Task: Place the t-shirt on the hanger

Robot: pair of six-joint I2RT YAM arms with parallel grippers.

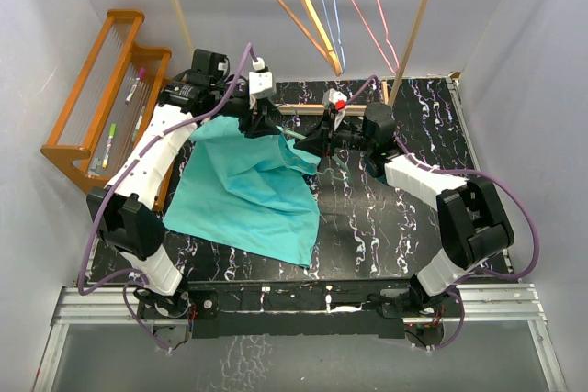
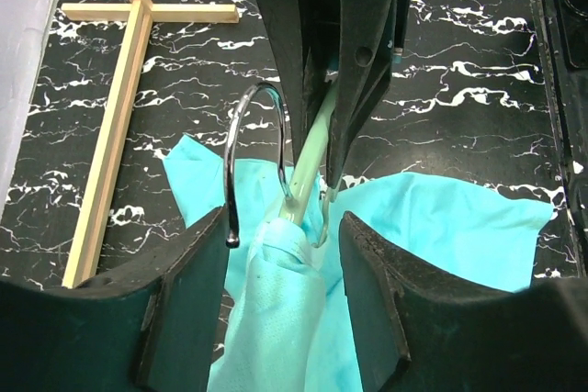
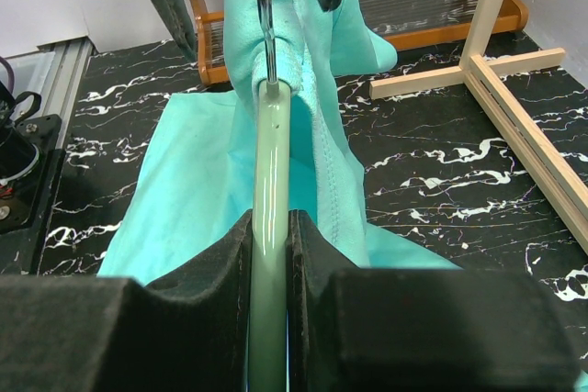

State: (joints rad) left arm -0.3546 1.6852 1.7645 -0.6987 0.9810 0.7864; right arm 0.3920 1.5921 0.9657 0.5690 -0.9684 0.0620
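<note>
Right pincer (image 3: 271, 227) clamps slim mint hanger (image 3: 269, 135) (teal t-shirt (image 3: 184, 181) bunched around).

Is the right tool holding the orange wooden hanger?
No, the right tool is shut on the pale green hanger, while the orange wooden hanger hangs apart at the back.

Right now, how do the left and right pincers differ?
The right pincer is shut on the hanger, clamping its pale bar; the left pincer stands open. The right pincer grips bare plastic; the left pincer straddles the t-shirt where it bunches at the hanger's neck. Shared: both are black and face each other along the same hanger.
</note>
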